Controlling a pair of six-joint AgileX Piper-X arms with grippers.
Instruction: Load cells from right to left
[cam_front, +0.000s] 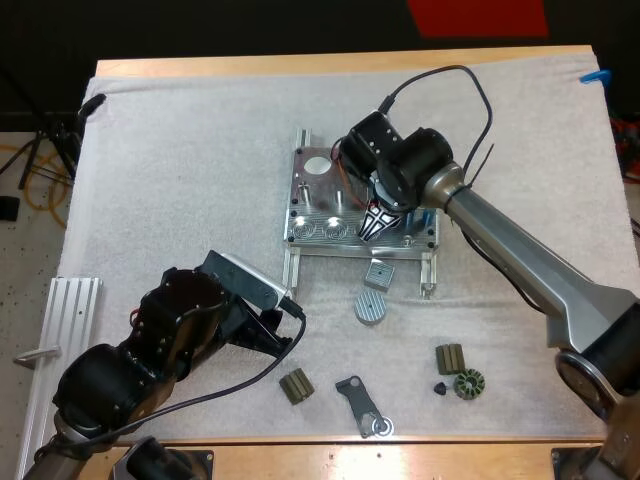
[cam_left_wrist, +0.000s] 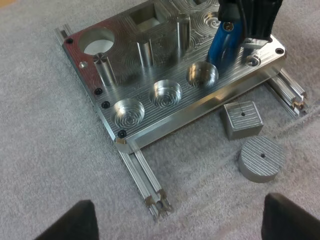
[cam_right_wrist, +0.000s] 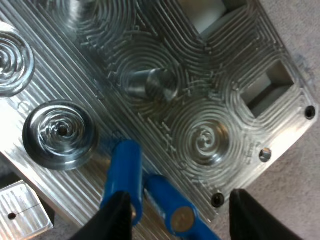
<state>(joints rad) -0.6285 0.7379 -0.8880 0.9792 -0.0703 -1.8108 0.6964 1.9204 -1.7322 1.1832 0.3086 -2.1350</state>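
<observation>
The metal fixture (cam_front: 330, 200) lies mid-mat. Three round pockets (cam_left_wrist: 167, 93) along its front edge are bare. My right gripper (cam_front: 378, 226) hangs over the fixture's front right corner (cam_left_wrist: 272, 50). In the right wrist view its fingers (cam_right_wrist: 117, 217) stand apart around a blue cylinder (cam_right_wrist: 170, 202) with a metal cap, and a gap shows beside it. A second blue cylinder (cam_right_wrist: 122, 172) leans next to it, near an empty pocket (cam_right_wrist: 60, 132). The left wrist view shows a tilted blue cylinder (cam_left_wrist: 222, 47) under that gripper (cam_left_wrist: 245, 30). My left gripper (cam_front: 285, 335) is open in front of the fixture (cam_left_wrist: 150, 55), holding nothing (cam_left_wrist: 187, 212).
A grey square block (cam_front: 379, 272) and a round ribbed disc (cam_front: 369, 307) lie just in front of the fixture. Small dark parts (cam_front: 295, 386), (cam_front: 450, 358), a gear-like ring (cam_front: 468, 383) and a flat bracket (cam_front: 362, 408) sit near the front edge. An aluminium rail (cam_front: 70, 330) lies at the left.
</observation>
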